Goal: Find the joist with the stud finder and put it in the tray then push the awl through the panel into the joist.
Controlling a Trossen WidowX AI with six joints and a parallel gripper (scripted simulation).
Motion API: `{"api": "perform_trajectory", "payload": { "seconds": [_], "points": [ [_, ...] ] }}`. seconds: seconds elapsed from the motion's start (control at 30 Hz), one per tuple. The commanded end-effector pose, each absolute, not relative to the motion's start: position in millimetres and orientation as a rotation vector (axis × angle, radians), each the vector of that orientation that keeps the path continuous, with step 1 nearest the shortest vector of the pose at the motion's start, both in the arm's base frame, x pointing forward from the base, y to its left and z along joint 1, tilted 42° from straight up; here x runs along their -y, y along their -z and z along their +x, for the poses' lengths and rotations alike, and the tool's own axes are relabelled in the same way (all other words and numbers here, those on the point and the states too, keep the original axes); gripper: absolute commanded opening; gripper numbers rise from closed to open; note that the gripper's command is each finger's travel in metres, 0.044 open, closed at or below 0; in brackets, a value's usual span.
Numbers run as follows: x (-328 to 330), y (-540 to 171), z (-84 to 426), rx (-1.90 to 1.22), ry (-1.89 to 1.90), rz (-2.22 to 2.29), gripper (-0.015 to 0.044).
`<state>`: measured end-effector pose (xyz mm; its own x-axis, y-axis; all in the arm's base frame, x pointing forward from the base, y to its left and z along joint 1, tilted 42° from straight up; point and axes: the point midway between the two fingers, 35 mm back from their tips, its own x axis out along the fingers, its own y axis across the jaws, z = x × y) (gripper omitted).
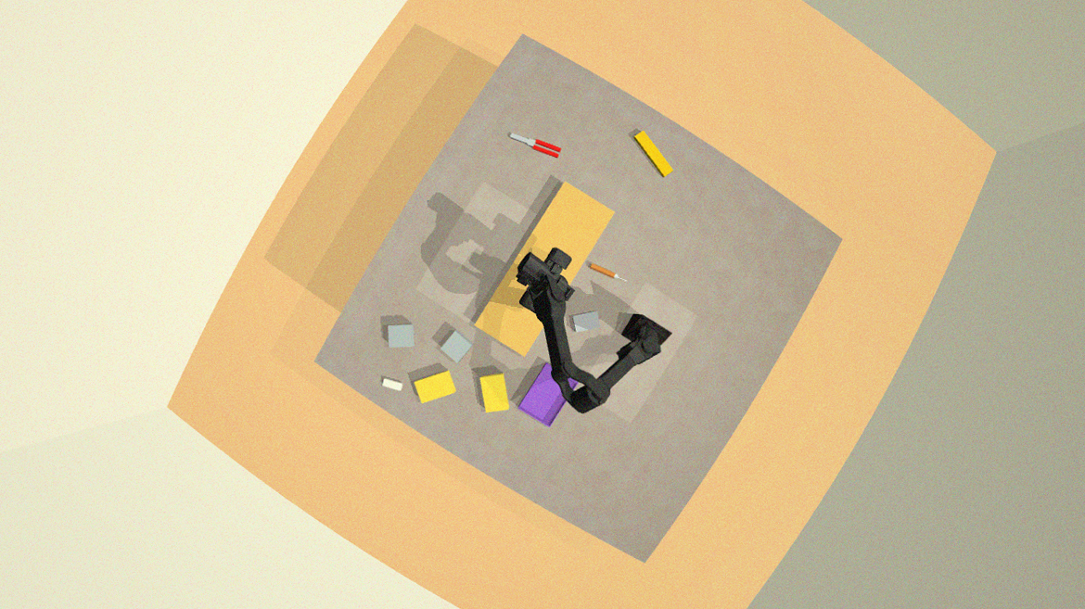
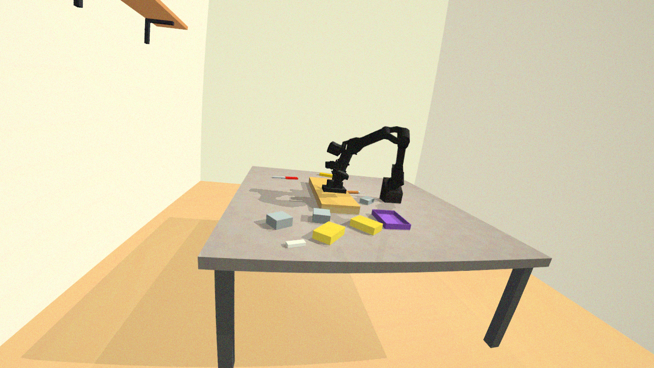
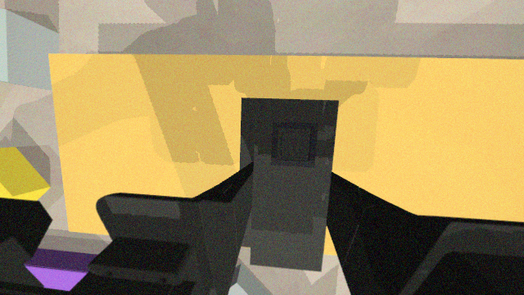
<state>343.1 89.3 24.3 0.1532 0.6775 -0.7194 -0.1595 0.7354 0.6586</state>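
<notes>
My gripper [image 3: 285,169] is shut on the black stud finder [image 3: 282,246] [image 2: 334,188]. The stud finder is over the yellow floor panel [image 1: 584,213] [image 2: 340,202] [image 3: 450,135], at or just above its top face. The small square window on the stud finder is dark in the wrist view. The orange-handled awl [image 1: 602,270] [image 2: 353,192] lies on the table beside the panel, on the arm-base side. The purple tray [image 1: 543,395] [image 2: 391,220] [image 3: 57,270] holds nothing that I can see; the arm covers one corner in the top view. The joist is hidden.
Grey blocks [image 1: 400,336] [image 2: 279,220], yellow blocks [image 1: 493,392] [image 2: 328,232] and a white piece [image 1: 392,384] [image 2: 295,244] lie near the panel's tray end. Red-handled pliers [image 1: 545,148] [image 2: 291,178] and a yellow bar [image 1: 653,152] lie beyond the other end.
</notes>
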Motion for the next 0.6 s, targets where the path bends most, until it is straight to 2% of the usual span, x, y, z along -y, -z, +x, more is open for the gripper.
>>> {"api": "perform_trajectory", "payload": {
  "seconds": [0.0,0.57],
  "points": [
    [-98.1,-30.7,341.2,-1.285,-0.645,0.493,0.0000],
    [-121.8,-52.4,336.1,-1.285,-0.646,0.495,0.0000]
  ]
}}
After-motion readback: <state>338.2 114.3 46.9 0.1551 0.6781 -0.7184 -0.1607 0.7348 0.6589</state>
